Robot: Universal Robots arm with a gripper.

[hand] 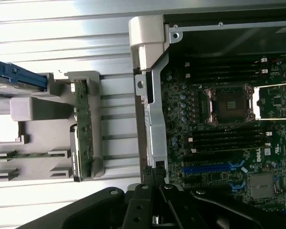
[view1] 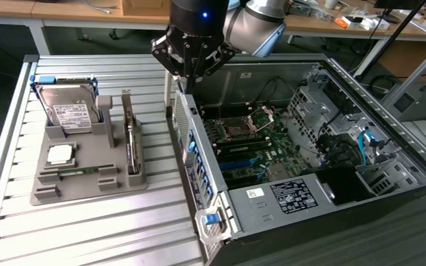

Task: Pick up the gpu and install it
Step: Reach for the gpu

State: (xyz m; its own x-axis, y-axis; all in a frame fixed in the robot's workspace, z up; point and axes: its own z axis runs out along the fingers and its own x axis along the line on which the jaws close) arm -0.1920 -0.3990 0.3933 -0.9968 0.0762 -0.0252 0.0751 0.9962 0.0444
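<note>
The gpu [view1: 130, 139] is a thin green card with a silver bracket. It stands on edge in a slot at the exterior view's right side of the grey holder [view1: 87, 191]. The wrist view sees the gpu [hand: 83, 129] edge-on. My gripper [view1: 191, 77] hangs shut above the back end of the open computer case's near wall [view1: 198, 166], to the exterior view's right of the card and well above it. Its black fingertips [hand: 152, 172] are pressed together with nothing between them, over the metal wall beside the motherboard [hand: 219, 143].
The grey holder also carries a silver hard drive [view1: 69, 111], a small square chip [view1: 60, 154] and a narrow memory stick [view1: 80, 172]. The case [view1: 390, 166] lies open on the slatted metal table [view1: 95, 233]. A blue slot [hand: 212, 168] shows on the motherboard.
</note>
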